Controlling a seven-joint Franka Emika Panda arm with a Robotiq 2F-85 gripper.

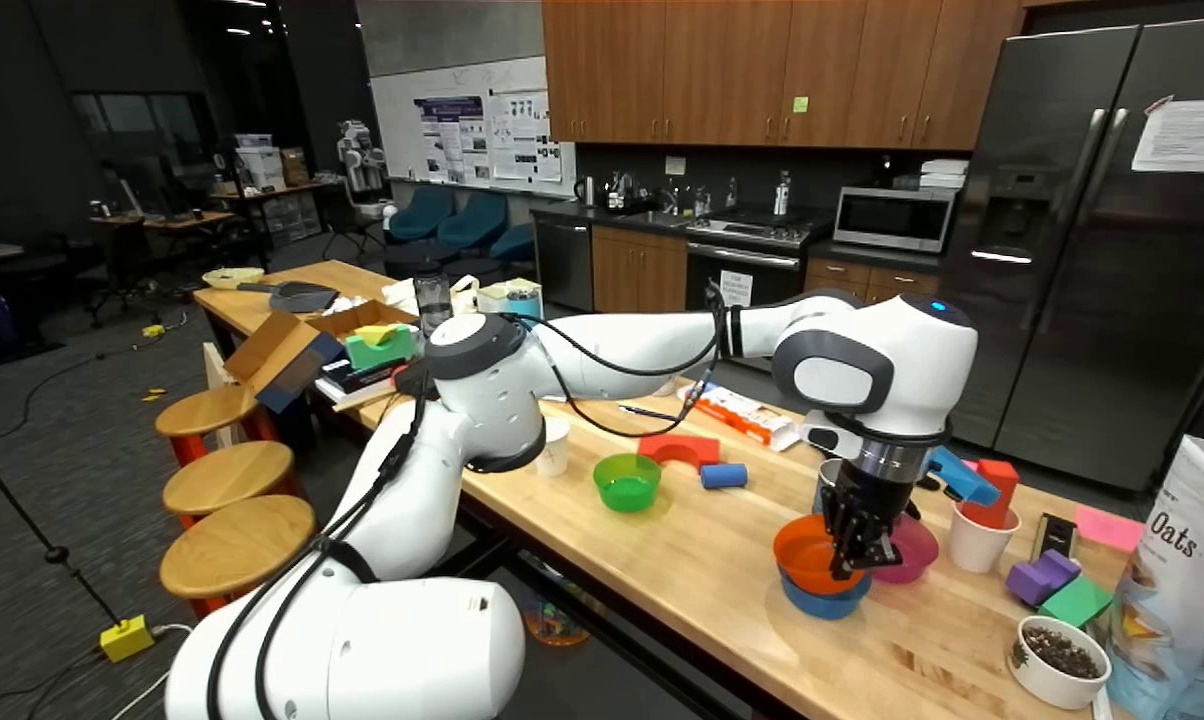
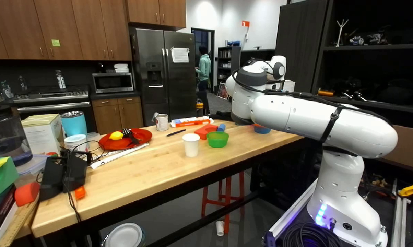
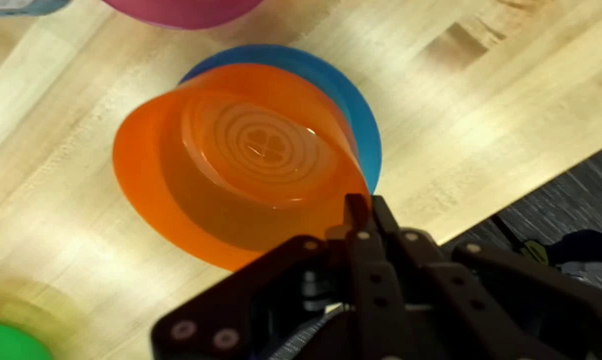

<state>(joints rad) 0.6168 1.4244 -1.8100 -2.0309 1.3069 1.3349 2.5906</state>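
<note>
The fingers [image 3: 387, 220] of the gripper [image 3: 371, 206] are pressed together, with the rim of the orange bowl [image 3: 261, 142] pinched between them. This bowl is tilted, and its lower part appears inside the edge of the blue bowl [image 3: 367, 135]; whether the two bottoms touch, I cannot tell. Just beside them, in an exterior view, there is the pink bowl [image 1: 914, 552]. Past it, on the wooden table [image 1: 702, 565], a white cup [image 1: 974, 550] has a red block [image 1: 992, 495] standing in it. In the opposite direction, well apart from the fingers, is the green bowl [image 1: 627, 485]. Near this one are a red arch [image 1: 682, 449], a blue cylinder [image 1: 724, 476] and a paper cup [image 2: 191, 145].
</note>
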